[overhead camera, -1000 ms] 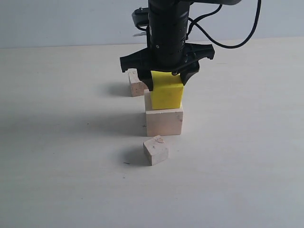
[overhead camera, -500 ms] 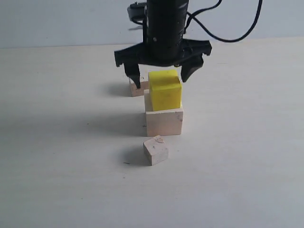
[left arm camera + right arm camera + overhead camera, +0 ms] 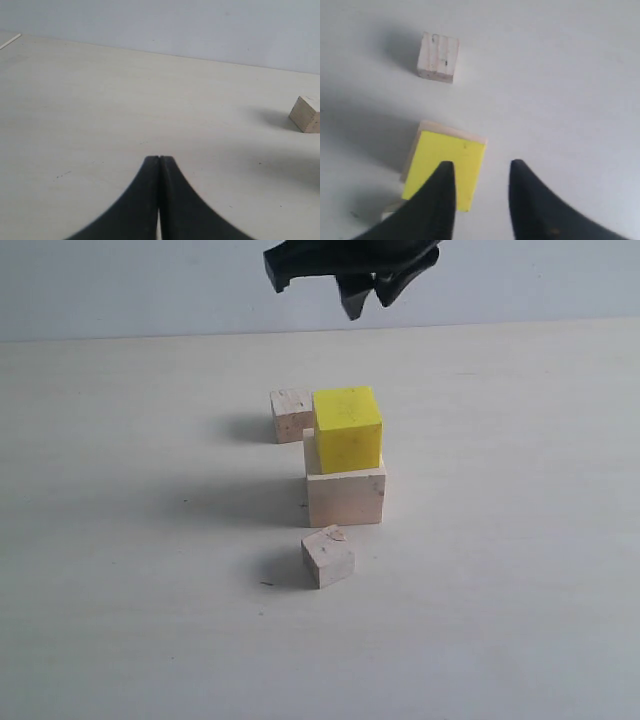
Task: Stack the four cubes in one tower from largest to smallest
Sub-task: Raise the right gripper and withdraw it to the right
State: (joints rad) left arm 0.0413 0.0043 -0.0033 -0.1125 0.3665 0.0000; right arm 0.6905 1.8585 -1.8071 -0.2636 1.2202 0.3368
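Pale, matte counter (image 3: 120, 540) carries everything here. The left tool (image 3: 159, 161) hangs low over it with its two black fingers pressed flat together and nothing between them. Ahead of it and off to one side sits one small pale cube (image 3: 306, 114), well apart from the tips; I cannot tell which of the two small ones it is.

In the exterior view, the small cube at the back (image 3: 291, 415) rests on the counter below the right tool and a little to its left, just beside the stack. The small cube in front (image 3: 328, 556) lies alone on the counter, nearer the camera than the stack and turned a little askew.

Directly beneath the right tool stands the large pale wood cube (image 3: 346, 498) with the yellow cube (image 3: 348, 430) set on top of it. A strip of the wood top is bare on the left.

The right tool (image 3: 365, 292) is high above the stack, at the top edge of the picture and clear of the yellow cube. Its own camera shows the fingers (image 3: 530, 200) spread with open counter in the gap, pinching nothing.
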